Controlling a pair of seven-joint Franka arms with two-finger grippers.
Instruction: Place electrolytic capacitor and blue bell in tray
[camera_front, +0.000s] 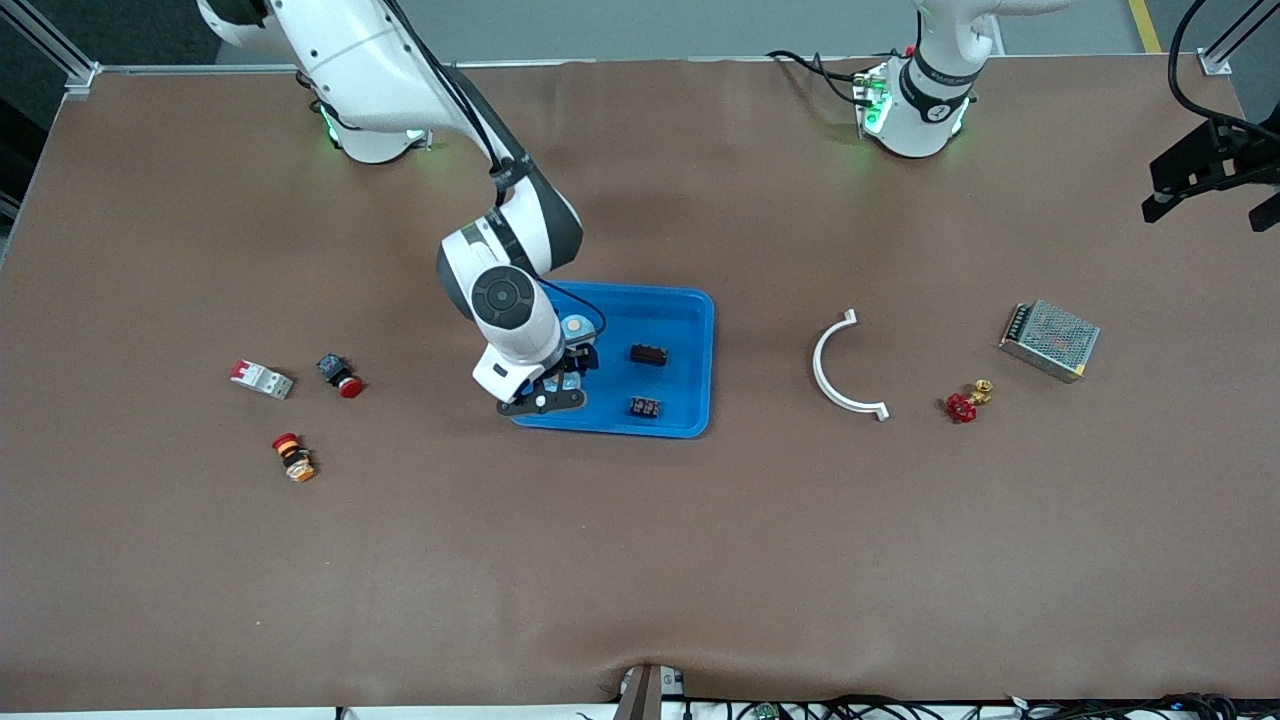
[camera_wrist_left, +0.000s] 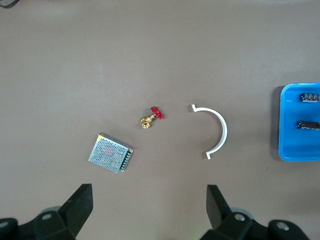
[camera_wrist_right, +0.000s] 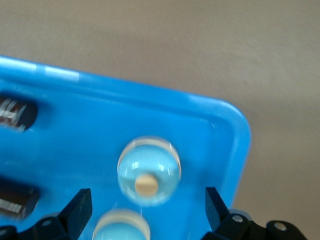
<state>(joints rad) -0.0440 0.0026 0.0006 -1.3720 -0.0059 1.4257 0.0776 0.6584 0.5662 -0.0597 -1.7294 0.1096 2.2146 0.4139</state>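
Note:
The bright blue tray (camera_front: 690, 310) lies mid-table. It holds a dark cylinder that looks like the electrolytic capacitor (camera_front: 648, 353) and a small black block (camera_front: 645, 406). A light blue bell with a tan centre (camera_front: 575, 327) sits in the tray's end toward the right arm; the right wrist view shows it (camera_wrist_right: 148, 171) close to the rim (camera_wrist_right: 235, 150). My right gripper (camera_wrist_right: 147, 199) is open low over that end of the tray (camera_front: 560, 385), with a second light blue round thing (camera_wrist_right: 121, 225) between its fingers. My left gripper (camera_wrist_left: 148, 195) waits open and empty, high over the table.
A white curved bracket (camera_front: 845, 365), a red valve (camera_front: 965, 403) and a metal mesh box (camera_front: 1050, 340) lie toward the left arm's end. A small breaker (camera_front: 262, 379) and two red push-buttons (camera_front: 340, 375) (camera_front: 293, 457) lie toward the right arm's end.

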